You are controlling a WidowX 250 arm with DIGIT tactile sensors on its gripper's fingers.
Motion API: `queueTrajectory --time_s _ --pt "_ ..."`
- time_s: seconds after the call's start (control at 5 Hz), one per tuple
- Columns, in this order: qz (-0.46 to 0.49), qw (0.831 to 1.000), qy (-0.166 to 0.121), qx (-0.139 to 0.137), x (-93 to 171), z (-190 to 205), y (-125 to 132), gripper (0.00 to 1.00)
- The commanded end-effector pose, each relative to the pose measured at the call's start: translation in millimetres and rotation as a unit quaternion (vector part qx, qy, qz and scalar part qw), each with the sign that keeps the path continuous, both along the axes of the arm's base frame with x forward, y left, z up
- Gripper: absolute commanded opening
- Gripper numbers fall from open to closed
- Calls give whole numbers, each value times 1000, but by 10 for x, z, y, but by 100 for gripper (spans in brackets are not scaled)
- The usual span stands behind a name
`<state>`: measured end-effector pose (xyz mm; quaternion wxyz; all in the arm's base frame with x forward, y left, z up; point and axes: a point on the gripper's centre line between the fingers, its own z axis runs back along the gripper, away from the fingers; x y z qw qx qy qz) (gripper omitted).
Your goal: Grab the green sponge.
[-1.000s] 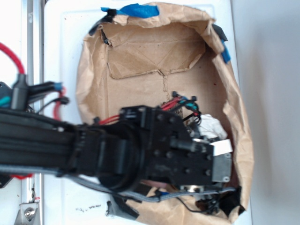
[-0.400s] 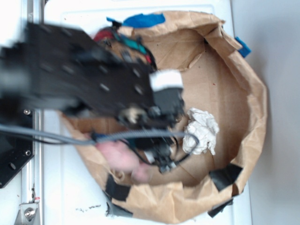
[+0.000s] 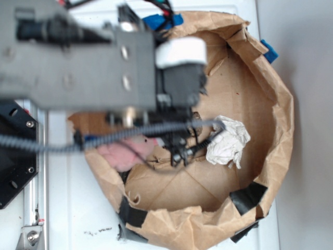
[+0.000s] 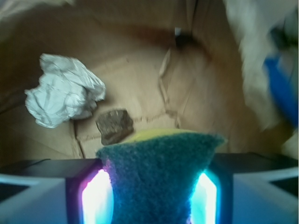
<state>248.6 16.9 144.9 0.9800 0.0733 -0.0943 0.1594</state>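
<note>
Hand [image 4: 154, 196] clamps green sponge [image 4: 156, 172], lifted clear above the paper-walled floor [image 4: 140, 98].

Arm [image 3: 78, 57] blurred, hides pink plush [image 3: 122, 153] partly; green sponge [image 4: 159, 179] cut by bottom edge

1. You will find no text, label, brand, number or sign that can be read in either view.
2. The arm's surfaces are too blurred to read.
</note>
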Motion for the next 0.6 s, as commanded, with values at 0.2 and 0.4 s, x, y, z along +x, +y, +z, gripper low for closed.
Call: queueTrajectory --time_s 0.2,0.4 --pt "-38 999 -26 -18 102 377 -233 0" --pt "-44 998 -36 -22 54 377 -277 0"
